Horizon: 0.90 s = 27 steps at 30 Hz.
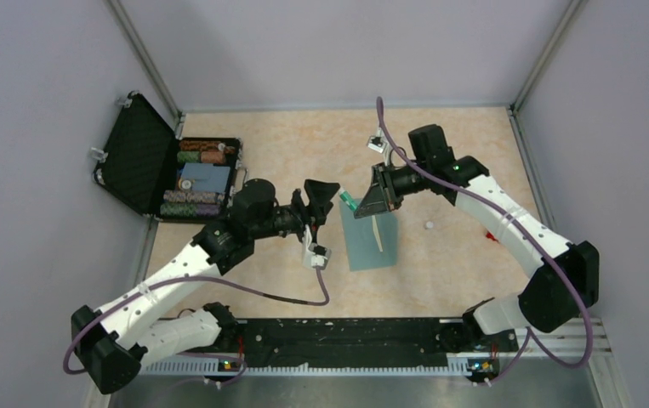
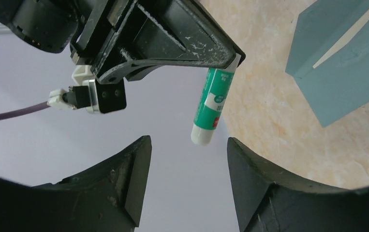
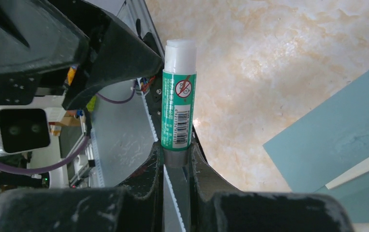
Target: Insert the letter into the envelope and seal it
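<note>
The teal envelope lies flat mid-table; it also shows in the left wrist view and the right wrist view. A thin beige strip of the letter shows along a seam of it. My right gripper is shut on the base of a green glue stick and holds it in the air just left of the envelope's far end. The stick's white end points toward my left gripper. That gripper is open and empty, facing the stick a short way off.
An open black case with stacks of chips stands at the far left of the table. A small white object lies on the table right of the envelope. Grey walls close in the table on three sides.
</note>
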### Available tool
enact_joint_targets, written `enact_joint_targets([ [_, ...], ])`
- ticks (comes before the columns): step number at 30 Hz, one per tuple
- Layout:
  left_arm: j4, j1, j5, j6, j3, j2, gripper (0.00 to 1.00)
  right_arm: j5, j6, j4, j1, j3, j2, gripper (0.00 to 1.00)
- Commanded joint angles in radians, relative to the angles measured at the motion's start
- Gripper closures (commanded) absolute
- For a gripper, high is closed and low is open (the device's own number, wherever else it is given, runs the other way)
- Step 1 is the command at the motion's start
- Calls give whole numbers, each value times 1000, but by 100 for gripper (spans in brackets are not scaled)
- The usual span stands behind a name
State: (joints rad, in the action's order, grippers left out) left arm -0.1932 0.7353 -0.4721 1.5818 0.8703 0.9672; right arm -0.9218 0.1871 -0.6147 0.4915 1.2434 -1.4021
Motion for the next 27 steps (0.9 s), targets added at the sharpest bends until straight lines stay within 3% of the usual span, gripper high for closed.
enact_joint_targets([
  [1, 93, 25, 32, 100, 2, 40, 37, -65, 33, 17, 2, 22, -4, 100],
  [9, 156, 41, 62, 140, -20, 108, 44, -92, 66, 43, 2, 9, -5, 100],
  [17, 222, 59, 70, 118, -28, 131, 68, -86, 59, 36, 3, 5, -2, 100],
  [21, 217, 70, 82, 85, -38, 130, 86, -89, 70, 52, 4, 5, -1, 100],
  [22, 214, 74, 90, 66, -39, 129, 90, -88, 81, 65, 2, 6, 0, 96],
  [24, 210, 81, 117, 5, -38, 130, 98, -38, 113, 89, -1, 13, 8, 76],
  [26, 211, 85, 148, -94, -33, 133, 100, 46, 145, 100, -1, 24, 25, 57],
  [27, 209, 87, 166, -141, -30, 136, 100, 75, 162, 102, 0, 33, 26, 53],
])
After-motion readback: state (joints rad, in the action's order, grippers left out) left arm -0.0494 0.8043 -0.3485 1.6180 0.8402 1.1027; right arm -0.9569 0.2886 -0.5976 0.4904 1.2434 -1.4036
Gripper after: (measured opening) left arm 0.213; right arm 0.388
